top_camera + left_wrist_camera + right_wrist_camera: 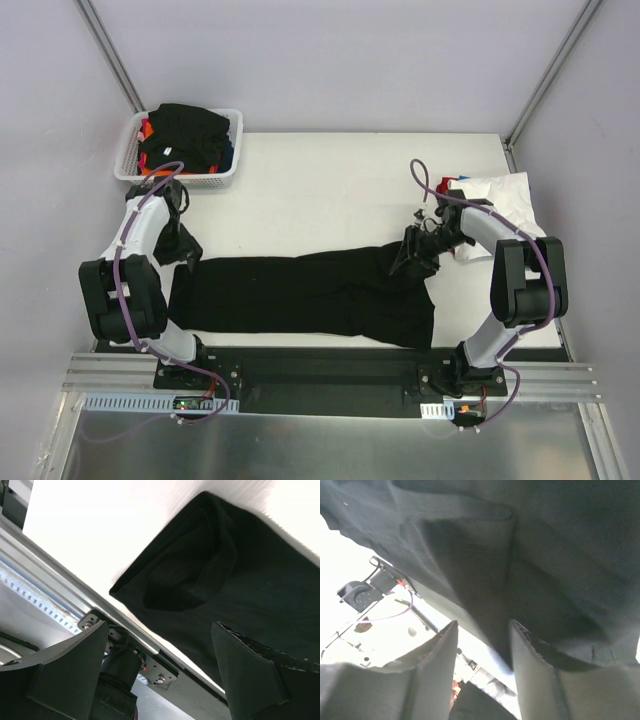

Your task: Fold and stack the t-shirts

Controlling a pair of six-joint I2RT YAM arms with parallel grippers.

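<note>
Status update from the shirt table: the black t-shirt is laid out long across the table and I've got one gripper at each end of it. My left gripper is spread wide with nothing between its fingers. The shirt's end lies just below and ahead of it, showing a hemmed opening (sleeve or neck, can't tell), close to the near table edge. My right gripper is about half open and I can see light through the gap, so it isn't clamped on anything. The cloth is right up against its fingertips though, bunched into a ridge, and fills nearly everything ahead of it. Further out past my right gripper there's a white t-shirt with a bit of a red t-shirt peeking out beside it. Out beyond my left gripper sits the white basket with more piled in: a second black shirt on top, an orange shirt and a blue shirt showing at the sides
</note>
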